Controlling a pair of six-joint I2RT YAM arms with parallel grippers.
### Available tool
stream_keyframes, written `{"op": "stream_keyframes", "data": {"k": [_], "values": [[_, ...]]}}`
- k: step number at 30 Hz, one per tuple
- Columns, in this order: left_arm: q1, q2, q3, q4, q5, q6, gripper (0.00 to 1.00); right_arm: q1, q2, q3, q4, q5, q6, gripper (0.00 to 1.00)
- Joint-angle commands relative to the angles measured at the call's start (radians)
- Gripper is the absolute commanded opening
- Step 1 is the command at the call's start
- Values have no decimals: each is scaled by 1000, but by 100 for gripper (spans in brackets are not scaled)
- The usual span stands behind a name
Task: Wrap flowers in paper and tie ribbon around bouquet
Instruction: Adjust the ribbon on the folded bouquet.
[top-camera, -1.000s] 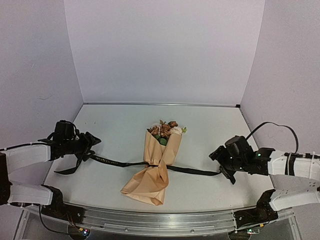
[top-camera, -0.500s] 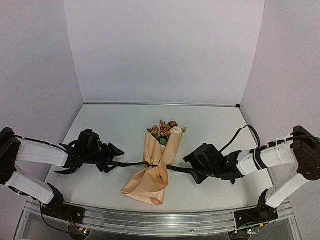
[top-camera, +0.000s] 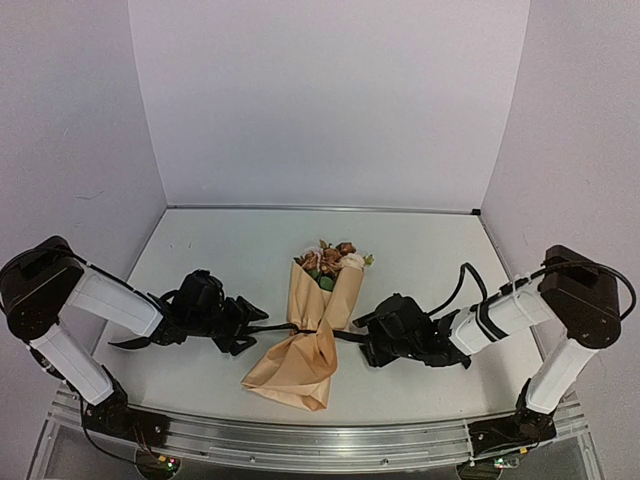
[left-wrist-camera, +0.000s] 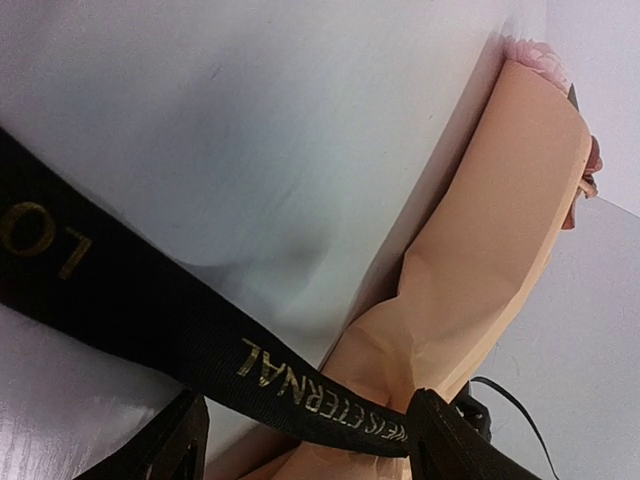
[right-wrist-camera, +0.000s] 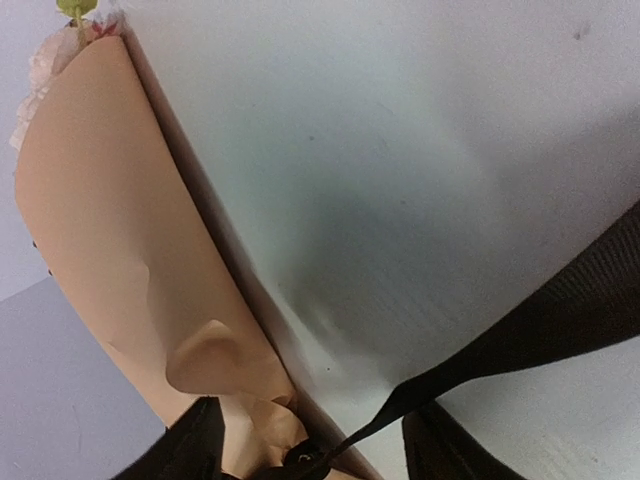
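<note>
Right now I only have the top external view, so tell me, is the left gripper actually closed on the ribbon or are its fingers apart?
Observer: Apart. In the left wrist view the left gripper stands open, and the ribbon crosses the gap between its fingers.
Operator: Can you read the print on it?
Observer: Partly. Gold letters spelling ETERNAL show near the fingertips.
Operator: And the right side?
Observer: The right gripper is open too. The ribbon narrows to a thin strip between its fingers, right beside the paper.
</note>
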Motion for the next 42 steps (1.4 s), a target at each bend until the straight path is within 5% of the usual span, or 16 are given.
{"op": "stream_keyframes", "data": {"k": [1,4,7,14,23,29,35,37,42], "values": [[-3,72,40,64,-17,-42,69,-16,7,-29,37,16,-13,45],[0,128,41,117,-12,-51,59,-35,11,-43,57,-9,-48,17],[11,186,52,169,-16,-42,46,-66,7,-47,64,-35,-102,0],[35,207,67,177,-75,47,1,-112,-33,-41,36,-69,-253,0],[44,6,79,-122,-316,260,0,-172,-169,-29,-251,5,-454,0],[29,0,22,-96,-288,336,0,-242,-186,-96,-277,-23,-522,0],[-70,42,112,-158,-270,449,0,-239,-208,22,-419,-50,-697,0],[-89,58,134,-163,-264,463,0,-230,-223,76,-494,-65,-777,8],[-127,89,181,-173,-259,475,0,-154,-318,192,-636,4,-926,54]]}}
